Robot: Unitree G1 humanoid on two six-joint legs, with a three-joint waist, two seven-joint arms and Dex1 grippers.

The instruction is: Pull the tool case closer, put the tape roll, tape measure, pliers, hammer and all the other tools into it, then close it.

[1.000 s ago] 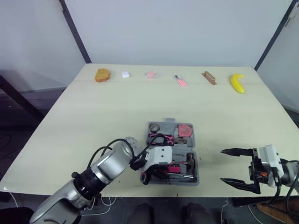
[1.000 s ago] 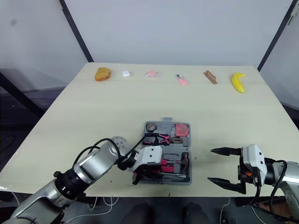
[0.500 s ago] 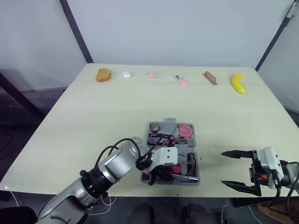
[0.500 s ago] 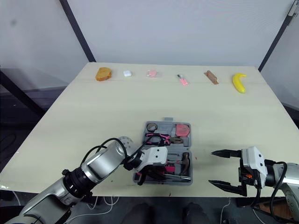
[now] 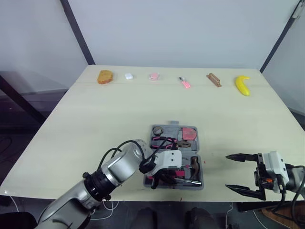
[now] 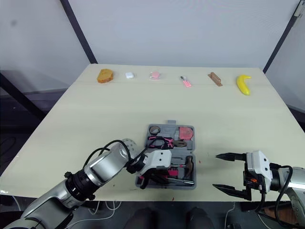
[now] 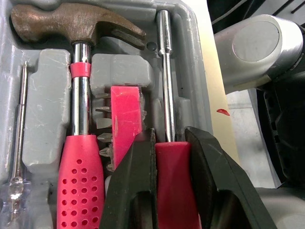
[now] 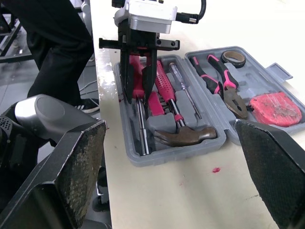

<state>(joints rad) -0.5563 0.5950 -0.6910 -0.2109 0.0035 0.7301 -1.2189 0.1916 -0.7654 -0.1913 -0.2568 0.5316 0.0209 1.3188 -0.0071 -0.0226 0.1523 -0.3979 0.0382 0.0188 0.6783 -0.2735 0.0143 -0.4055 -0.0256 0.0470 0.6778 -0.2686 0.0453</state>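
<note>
Clamping one red screwdriver (image 7: 166, 114) beside one hammer (image 7: 81, 95): two left fingers (image 7: 131, 186).

The left gripper (image 5: 158, 180) covers the near left corner of the open tool case (image 5: 190, 143), hiding the handle ends there. Inside the tool case, the hammer (image 7: 80, 119) and red-handled screwdriver (image 7: 172, 191) are cut off at their handles. Far beyond it, a small white object (image 5: 128, 76) cannot be identified.
</note>
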